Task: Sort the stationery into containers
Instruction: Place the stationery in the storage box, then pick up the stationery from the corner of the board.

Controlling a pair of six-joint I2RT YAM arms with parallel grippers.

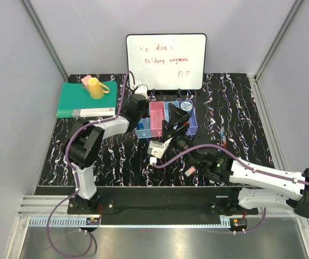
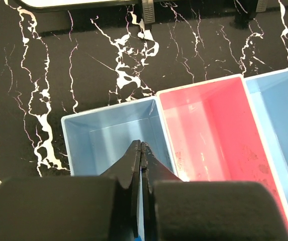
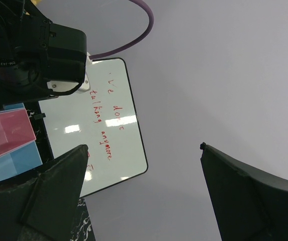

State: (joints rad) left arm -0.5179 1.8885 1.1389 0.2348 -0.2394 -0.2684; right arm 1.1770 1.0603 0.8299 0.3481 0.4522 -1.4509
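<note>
Hovering over leftmost blue bin [image 2: 108, 131], left gripper [image 2: 140, 150] fingers pressing together; bin row [image 1: 167, 120] running nine-to-three; right gripper [image 3: 144, 165] fingers spreading wide.

A whiteboard [image 1: 166, 61] stands upright at the far edge of the black marbled table [image 1: 116, 156], with red handwriting on it. To the left of the whiteboard a green book [image 1: 87, 100] lies flat on the table. A yellow mug [image 1: 96, 88] stands on the book, near its far edge, and a small pink thing [image 1: 86, 80] is just beside the mug on its far left side. Grey walls [image 1: 14, 81] surround the table on three sides.
</note>
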